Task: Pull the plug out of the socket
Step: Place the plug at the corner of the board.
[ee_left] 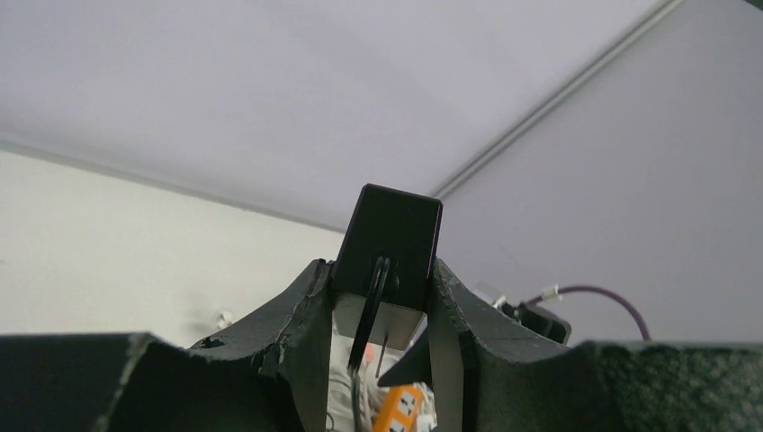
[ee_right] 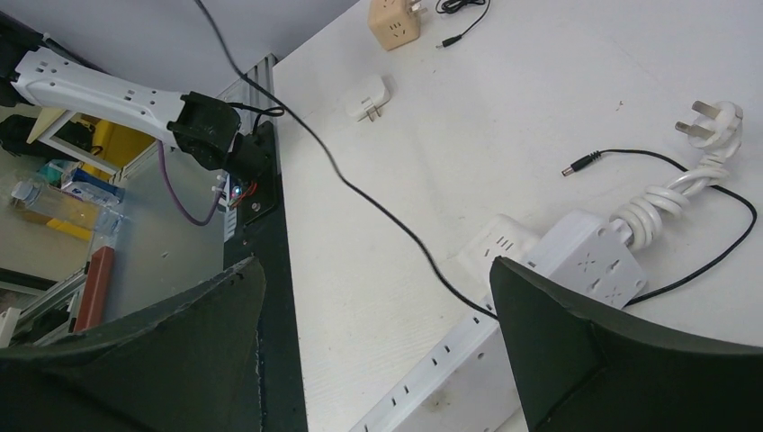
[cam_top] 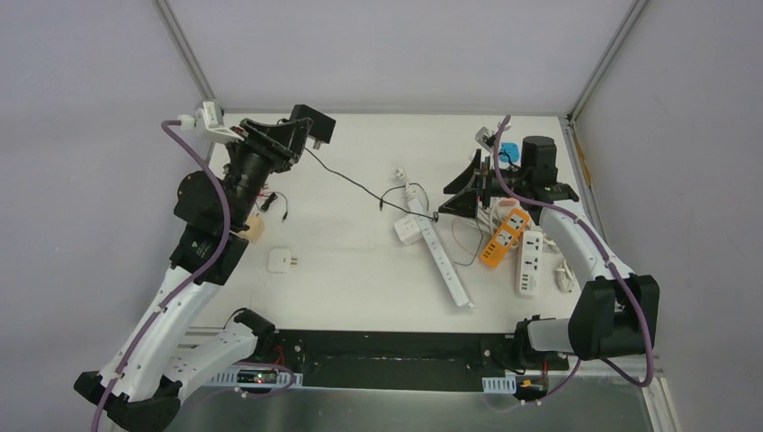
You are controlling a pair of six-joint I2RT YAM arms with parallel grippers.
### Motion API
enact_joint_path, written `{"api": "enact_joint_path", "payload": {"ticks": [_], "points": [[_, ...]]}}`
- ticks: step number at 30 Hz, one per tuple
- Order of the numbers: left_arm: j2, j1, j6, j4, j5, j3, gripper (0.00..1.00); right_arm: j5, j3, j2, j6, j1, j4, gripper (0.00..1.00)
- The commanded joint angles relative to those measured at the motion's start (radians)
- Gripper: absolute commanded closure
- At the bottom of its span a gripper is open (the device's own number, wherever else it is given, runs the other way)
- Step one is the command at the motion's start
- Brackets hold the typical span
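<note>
A black plug point(cam_top: 313, 124) is clamped between the fingers of my left gripper point(cam_top: 301, 135), lifted over the table's back left corner. In the left wrist view the plug point(ee_left: 396, 238) sticks up between the two pads of the left gripper point(ee_left: 378, 270), and in the top view its thin black cable point(cam_top: 360, 184) trails right toward the long white socket strip point(cam_top: 441, 256). My right gripper point(cam_top: 463, 193) hovers open just right of the strip's far end. From the right wrist, the strip point(ee_right: 450, 369) and cable point(ee_right: 360, 193) lie between the wide-apart fingers of the right gripper point(ee_right: 378, 270), which hold nothing.
An orange power strip point(cam_top: 504, 236) and a white one point(cam_top: 529, 263) lie at the right. A white cube socket point(ee_right: 585, 247) sits by the long strip, which has a coiled white cord and three-pin plug point(ee_right: 715, 126). A white adapter point(cam_top: 281, 261) and a beige cube point(cam_top: 255, 229) lie at the left.
</note>
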Motion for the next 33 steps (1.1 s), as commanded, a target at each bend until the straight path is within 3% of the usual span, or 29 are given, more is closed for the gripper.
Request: {"api": "enact_joint_path", "payload": {"ticks": [1, 14, 26, 33], "points": [[0.050, 0.014, 0.076, -0.040, -0.110, 0.153, 1.00, 0.000, 0.006, -0.019, -0.007, -0.007, 0.044, 0.00], [0.284, 0.034, 0.222, -0.148, -0.215, 0.616, 1.00, -0.003, 0.003, -0.003, 0.007, -0.005, 0.052, 0.00], [0.589, 0.049, 0.432, -0.378, -0.284, 1.309, 1.00, 0.091, -0.015, 0.009, -0.027, 0.007, 0.053, 0.00], [0.621, 0.049, 0.487, -0.372, -0.320, 1.428, 1.00, 0.213, -0.122, -0.006, -0.103, 0.033, 0.193, 0.00]]}}
